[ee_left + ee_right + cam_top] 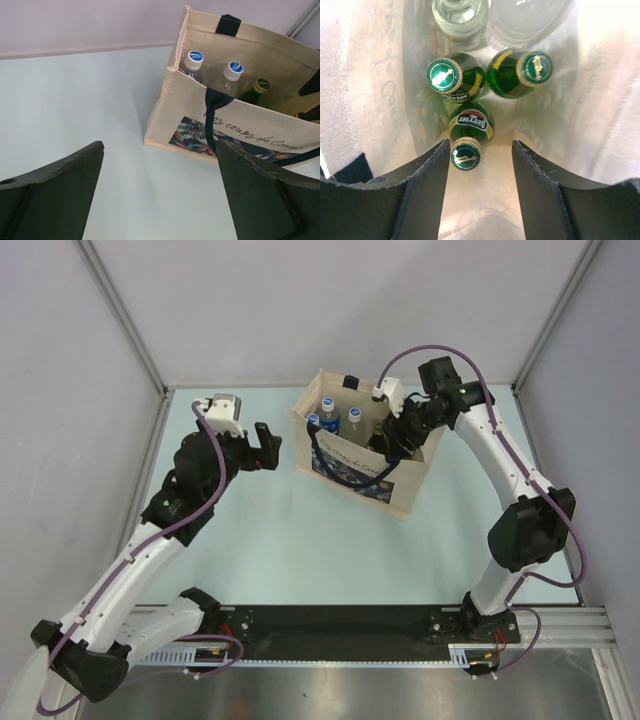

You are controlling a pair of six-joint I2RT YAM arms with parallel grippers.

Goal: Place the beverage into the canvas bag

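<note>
Three green Perrier bottles stand upright inside the canvas bag (175, 110). One of them (470, 125) is directly between the fingers of the right claw (480, 150), which reaches down into the bag from above. Its fingers are spread and do not squeeze the bottle: one finger is close to the cap, and a clear gap shows on the other side. I judge this bottle to be glass: heavy, stiff, smooth and slippery, and breakable if it knocks its neighbours. The best hold seems to be the narrow neck just under the cap. The other two green bottles (532, 67) stand just ahead of the claw, and beyond them three clear water bottles (233, 71) with blue-and-white caps. The single bag has two navy handles (217, 100). The left claw (160, 145), apart from the bag, is spread and empty.
</note>
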